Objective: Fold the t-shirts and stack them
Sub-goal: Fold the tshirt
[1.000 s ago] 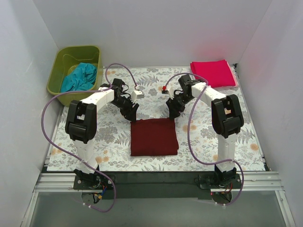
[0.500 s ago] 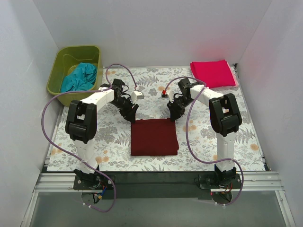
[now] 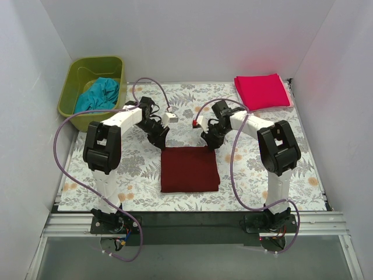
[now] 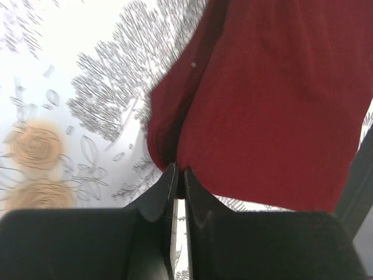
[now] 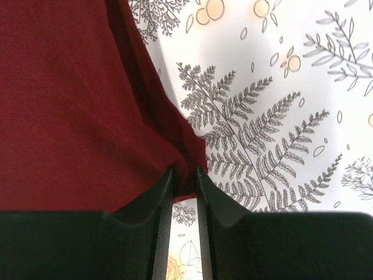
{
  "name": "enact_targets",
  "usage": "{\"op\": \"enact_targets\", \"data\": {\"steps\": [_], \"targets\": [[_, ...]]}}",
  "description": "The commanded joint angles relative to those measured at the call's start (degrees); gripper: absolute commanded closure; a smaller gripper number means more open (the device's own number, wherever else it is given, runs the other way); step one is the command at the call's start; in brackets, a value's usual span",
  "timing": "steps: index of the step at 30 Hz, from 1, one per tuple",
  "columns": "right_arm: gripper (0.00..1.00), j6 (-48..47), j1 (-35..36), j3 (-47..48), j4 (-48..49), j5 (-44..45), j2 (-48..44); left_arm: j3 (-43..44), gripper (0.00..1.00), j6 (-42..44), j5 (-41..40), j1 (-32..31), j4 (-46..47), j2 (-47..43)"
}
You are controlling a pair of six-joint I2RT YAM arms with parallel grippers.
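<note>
The dark maroon t-shirt point(image 3: 189, 169) lies folded into a rectangle on the floral table cover. My left gripper point(image 3: 160, 140) is at its far left corner and my right gripper point(image 3: 210, 142) is at its far right corner. In the left wrist view the left gripper point(image 4: 179, 173) is shut on the maroon cloth point(image 4: 274, 105) at its edge. In the right wrist view the right gripper point(image 5: 185, 175) pinches a corner of the maroon cloth point(image 5: 64, 116). The bright pink-red t-shirt point(image 3: 263, 91) lies folded at the far right. The teal t-shirt point(image 3: 99, 95) is crumpled in the basin.
A green basin point(image 3: 93, 61) stands at the far left corner and holds the teal shirt. White walls close in the table on the left, back and right. Purple cables loop from both arms over the cover point(image 3: 140, 163).
The right arm's wrist has swung a little to the left, and the left wrist has shifted slightly. Both grippers stay at the maroon shirt's far corners. The shirt has hardly moved.
</note>
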Motion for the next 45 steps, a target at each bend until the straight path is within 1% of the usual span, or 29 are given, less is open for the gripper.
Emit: {"op": "enact_targets", "data": {"steps": [1, 5, 6, 11, 13, 17, 20, 24, 25, 26, 27, 28, 29, 30, 31, 32, 33, 34, 35, 36, 37, 38, 39, 40, 41, 42, 43, 44, 45], "targets": [[0.74, -4.5, 2.8, -4.0, 3.0, 5.7, 1.5, 4.6, 1.00, -0.5, 1.9, -0.4, 1.9, -3.8], [0.75, -6.9, 3.5, -6.7, 5.3, 7.6, 1.0, 5.2, 1.00, -3.0, 0.5, -0.4, 6.4, -4.8], [0.75, -7.5, 3.5, -7.0, 5.9, 8.2, 1.0, 5.1, 1.00, -3.0, -1.3, -0.4, 7.0, -3.9], [0.76, -8.8, 3.4, -8.6, 7.0, 9.5, 0.7, 3.1, 1.00, -4.1, -5.3, -0.4, 10.9, 1.3], [0.79, -8.6, 3.3, -8.9, 7.0, 9.5, 0.2, 3.2, 1.00, -4.2, -6.8, -0.4, 12.4, 4.4], [0.92, -8.8, 2.2, -8.1, 7.0, 9.6, -0.5, 4.3, 1.00, -6.8, -8.0, -0.4, 14.4, 7.9], [0.96, -8.9, 0.4, -5.8, 7.0, 9.9, -0.2, 5.3, 1.00, -7.2, -8.3, -0.2, 14.6, 8.6], [0.95, -9.0, -1.7, -1.1, 7.0, 11.0, 1.0, 8.2, 1.00, -8.0, -8.4, 0.3, 15.3, 7.9], [0.91, -8.3, -2.4, 1.6, 7.0, 11.1, 1.2, 9.0, 0.97, -8.8, -8.6, 0.4, 15.1, 7.9], [0.78, -6.4, -2.6, 2.8, 6.9, 11.4, 1.2, 9.7, 0.87, -9.4, -8.9, 0.6, 15.2, 7.8], [0.71, -5.3, -3.0, 4.0, 6.8, 11.5, 0.7, 11.2, 0.73, -10.2, -8.6, 1.0, 15.1, 6.8], [0.62, -3.8, -3.8, 6.3, 6.7, 11.4, 0.1, 11.7, 0.68, -11.5, -8.3, 1.3, 15.4, 5.9], [0.46, -2.1, -4.2, 7.3, 6.1, 10.2, -0.6, 12.1, 0.63, -12.8, -7.7, 1.6, 15.9, 4.8], [0.34, 1.5, -5.3, 8.2, 6.0, 9.1, -2.6, 12.3, 0.56, -14.0, -7.3, 2.0, 17.4, 2.1], [0.25, 3.3, -5.8, 8.7, 6.0, 7.7, -3.7, 12.4, 0.49, -17.2, -6.8, 2.1, 18.2, 0.7], [0.14, 5.2, -6.2, 9.8, 5.6, 5.2, -5.9, 12.2, 0.47, -18.9, -5.1, 2.1, 18.7, -0.7], [0.10, 9.5, -6.6, 10.3, 5.5, 3.6, -7.0, 12.0, 0.44, -20.7, -2.6, 2.1, 19.5, -2.2], [0.06, 11.7, -7.5, 10.6, 5.4, 1.6, -7.9, 10.4, 0.30, -23.1, -0.8, 2.1, 20.4, -4.5], [0.02, 14.7, -7.9, 11.3, 5.6, -3.5, -8.7, 9.3, 0.29, -30.3, 0.9, 2.0, 22.1, -5.8], [0.02, 20.7, -8.3, 11.4, 5.6, -6.1, -9.6, 8.1, 0.26, -34.6, 6.0, 1.8, 25.3, -6.9], [0.02, 24.5, -8.5, 11.4, 5.7, -9.4, -9.8, 4.1, 0.19, -38.4, 8.9, 1.8, 27.4, -8.6], [0.02, 27.9, -8.5, 11.3, 5.8, -16.7, -9.6, 1.8, 0.18, -48.2, 11.6, 1.7, 30.3, -9.5], [0.02, 30.9, -8.5, 10.0, 6.0, -20.2, -9.4, -1.5, 0.16, -53.0, 13.9, 1.1, 37.6, -10.3], [0.02, 39.8, -8.4, 8.4, 10.0, -23.9, -9.2, -4.5, 0.15, -57.4, 14.6, 0.7, 42.0, -12.2], [0.02, 44.5, -8.4, 6.2, 13.9, -29.6, -9.2, -10.3, 0.14, -65.4, 14.9, -0.1, 46.2, -12.9], [0.02, 49.9, -8.3, 0.3, 18.0, -31.6, -9.4, -12.5, 0.14, -68.2, 14.4, -0.5, 52.9, -13.6], [0.02, 56.8, -8.2, -2.3, 26.6, -32.9, -9.8, -14.4, 0.13, -71.5, 14.0, -0.9, 55.8, -13.9], [0.02, 59.9, -7.8, -5.0, 29.9, -33.5, -10.1, -17.2, 0.13, -73.9, 13.8, -1.1, 58.6, -13.4], [0.02, 61.6, -7.4, -8.0, 32.4, -33.7, -9.9, -18.0, 0.13, -78.3, 13.1, -1.2, 61.6, -12.9]]}}
